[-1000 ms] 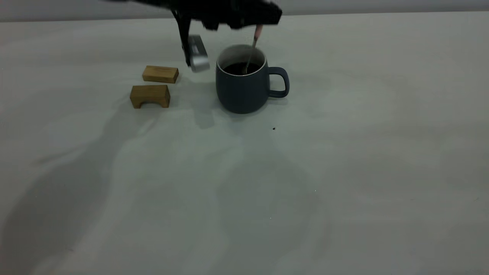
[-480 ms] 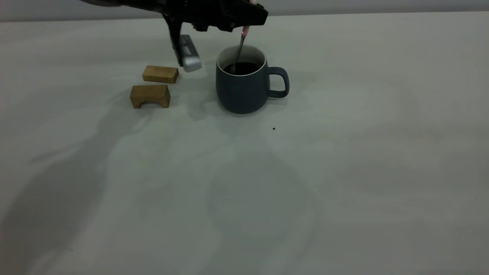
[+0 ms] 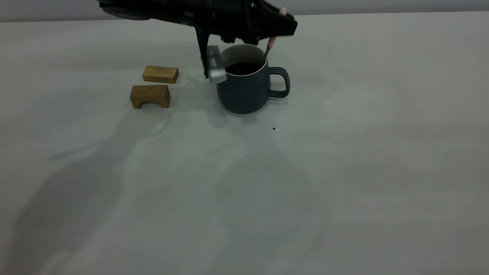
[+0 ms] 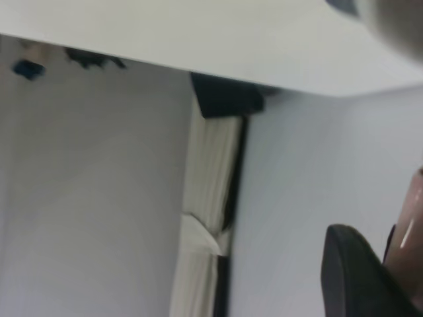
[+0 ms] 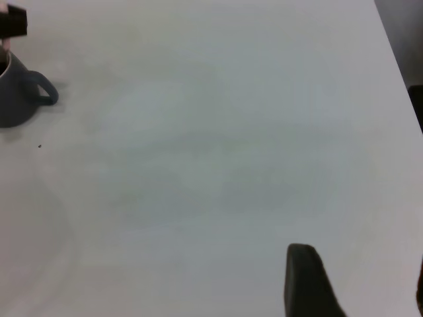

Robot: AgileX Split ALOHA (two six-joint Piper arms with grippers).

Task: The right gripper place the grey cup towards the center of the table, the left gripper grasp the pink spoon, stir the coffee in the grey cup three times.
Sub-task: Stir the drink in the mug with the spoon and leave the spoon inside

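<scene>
The grey cup (image 3: 244, 91) stands upright on the table (image 3: 267, 191), its handle to the right, with dark coffee (image 3: 241, 68) inside. My left gripper (image 3: 278, 27) hovers over the cup's right rim, shut on the pink spoon (image 3: 269, 45), which slants down into the cup at its right inner wall. In the left wrist view one dark finger (image 4: 350, 281) presses against the pink handle (image 4: 406, 241). My right gripper (image 5: 360, 290) is out of the exterior view, open and empty above bare table, far from the cup (image 5: 16, 99).
Two brown wooden blocks lie left of the cup: a flat one (image 3: 160, 74) and an arched one (image 3: 149, 96). A tiny dark speck (image 3: 274, 128) sits in front of the cup. The table's right edge shows in the right wrist view.
The left gripper swung the spoon to the cup's left side, then across to the right rim. The silver block on the arm now sits against the cup's left rim. The cup stayed put.
</scene>
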